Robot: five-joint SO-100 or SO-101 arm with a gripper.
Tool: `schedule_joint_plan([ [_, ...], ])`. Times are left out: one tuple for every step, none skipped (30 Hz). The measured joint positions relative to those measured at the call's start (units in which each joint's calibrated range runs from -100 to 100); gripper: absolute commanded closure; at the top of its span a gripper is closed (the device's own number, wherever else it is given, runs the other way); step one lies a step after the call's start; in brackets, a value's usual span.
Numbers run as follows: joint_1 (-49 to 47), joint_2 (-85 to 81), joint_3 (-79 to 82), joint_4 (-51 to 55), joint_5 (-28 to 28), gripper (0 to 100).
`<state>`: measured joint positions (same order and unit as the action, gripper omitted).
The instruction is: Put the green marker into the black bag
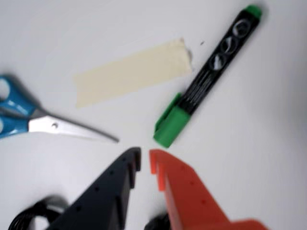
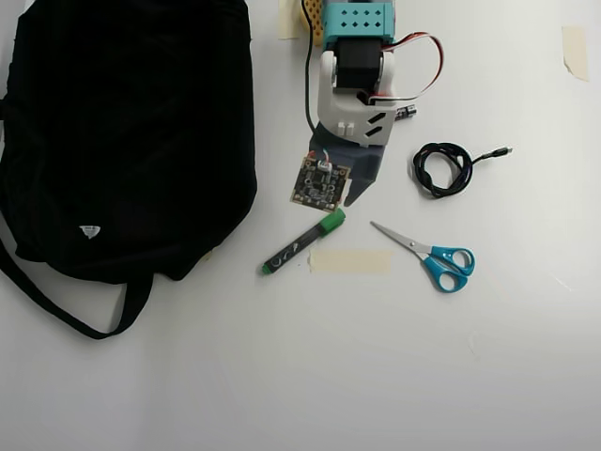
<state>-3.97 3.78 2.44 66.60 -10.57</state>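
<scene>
The green marker (image 1: 211, 72) lies flat on the white table, its green cap (image 1: 170, 125) pointing toward my gripper. In the overhead view the marker (image 2: 302, 242) lies at an angle just right of the black bag (image 2: 131, 122), a large backpack filling the upper left, with a white logo patch and a strap trailing below it. My gripper (image 1: 145, 160) has a black finger and an orange finger, with the tips almost together and nothing between them. It hovers just short of the marker's cap. In the overhead view the gripper (image 2: 355, 195) points down toward the cap end.
A strip of beige tape (image 1: 134, 72) is stuck to the table beside the marker. Blue-handled scissors (image 2: 432, 256) lie to the right of it in the overhead view. A coiled black cable (image 2: 441, 169) lies right of the arm. Another tape piece (image 2: 574, 49) is at the top right.
</scene>
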Motion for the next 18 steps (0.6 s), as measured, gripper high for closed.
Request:
schedule_joint_plan([
  [0.37, 0.08, 0.0, -0.43, 0.0, 98],
  [0.66, 0.08, 0.0, -0.86, 0.0, 98],
  [0.88, 0.08, 0.0, -1.12, 0.0, 98],
  [0.96, 0.08, 0.0, -1.29, 0.0, 98],
  [0.96, 0.66, 0.0, -1.46, 0.0, 98],
  [0.73, 1.41, -0.08, -1.46, -0.05, 98],
  [0.51, 2.08, -0.08, -1.46, -0.29, 98],
  [0.66, 2.49, 0.0, -1.46, -0.63, 98],
  [0.96, 3.07, -0.08, -1.46, -1.07, 98],
  [1.4, 3.4, -0.08, -1.46, -1.32, 98],
  [1.69, 3.74, -0.08, -1.46, -1.37, 98],
  [1.84, 3.9, -0.08, -1.46, -1.42, 98],
  [1.84, 3.99, -0.08, -1.63, -1.47, 98],
  [1.62, 3.99, -0.08, -1.8, -1.47, 98],
  [1.47, 3.99, -0.08, -1.98, -1.47, 98],
  [1.47, 3.99, -0.08, -2.15, -1.47, 98],
  [1.47, 3.99, -0.08, -2.23, -1.47, 98],
  [1.62, 3.99, -0.08, -2.32, -1.47, 98],
])
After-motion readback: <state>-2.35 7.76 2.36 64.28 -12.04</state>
